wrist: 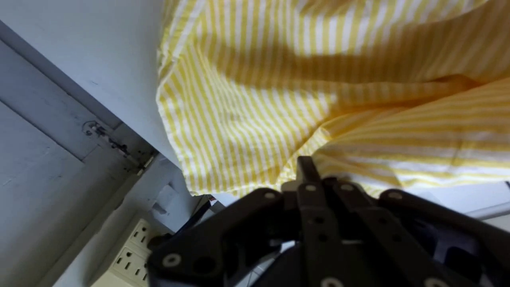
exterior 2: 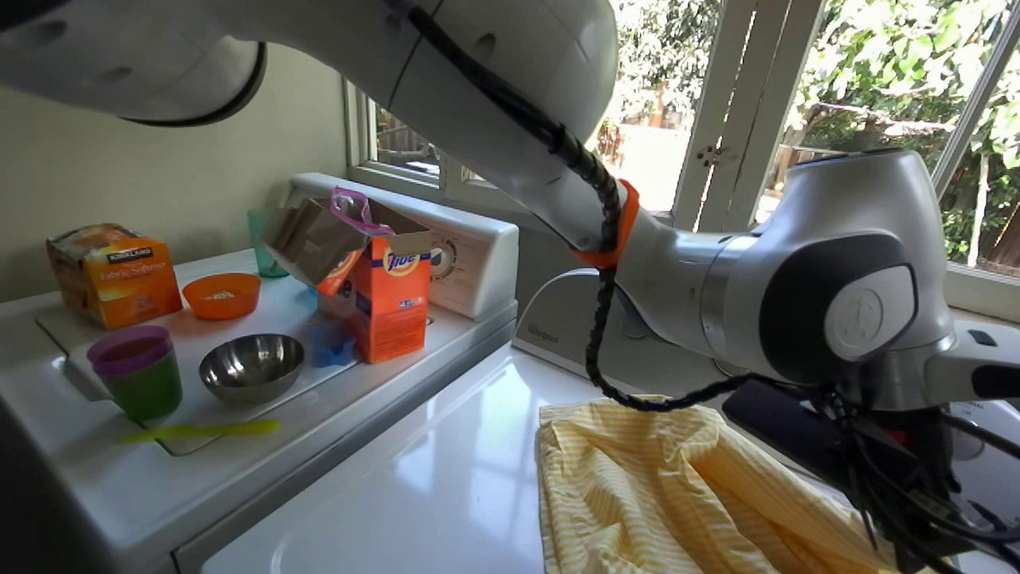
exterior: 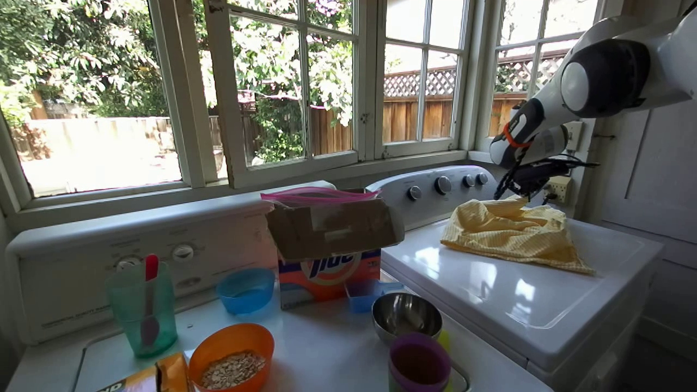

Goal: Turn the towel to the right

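On the right tabletop (exterior: 463, 286), the towel (exterior: 506, 231) is lying rumpled while the hand (wrist: 319, 174) is apparently pinching it, so gripping is looking done, with turning and letting go seemingly remaining.

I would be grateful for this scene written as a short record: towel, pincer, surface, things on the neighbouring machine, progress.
towel: yellow and white stripes, rumpled
pincer: jaws close together at the towel, apparently pinching it
surface: glossy white machine top under the towel
neighbouring machine: Tide box, orange bowl with flakes, metal bowl, among others
progress: turn to the right cannot be judged
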### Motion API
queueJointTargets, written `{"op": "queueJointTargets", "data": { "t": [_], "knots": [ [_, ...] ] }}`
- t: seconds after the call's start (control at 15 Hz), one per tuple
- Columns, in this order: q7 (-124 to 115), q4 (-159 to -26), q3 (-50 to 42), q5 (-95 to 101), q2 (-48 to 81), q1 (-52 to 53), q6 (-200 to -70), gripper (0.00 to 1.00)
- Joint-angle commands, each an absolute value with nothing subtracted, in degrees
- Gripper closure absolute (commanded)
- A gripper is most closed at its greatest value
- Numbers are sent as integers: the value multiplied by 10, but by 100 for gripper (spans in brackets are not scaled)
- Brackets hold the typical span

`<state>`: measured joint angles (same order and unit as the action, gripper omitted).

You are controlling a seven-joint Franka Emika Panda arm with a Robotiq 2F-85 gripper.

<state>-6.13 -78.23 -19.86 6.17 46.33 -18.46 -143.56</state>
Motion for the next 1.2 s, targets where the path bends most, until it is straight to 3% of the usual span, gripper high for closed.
{"op": "queueJointTargets", "data": {
  "t": [0.0,0.47,0.53,0.67,1.13],
  "knots": [
    [-91,-768,-220,93,480,-166,-1413,99],
    [-102,-754,-244,162,485,-125,-1402,99],
    [-102,-756,-244,167,482,-121,-1396,73],
    [-95,-778,-236,154,460,-111,-1409,65],
    [-132,-845,-156,91,386,-69,-1379,12]
  ]
}}
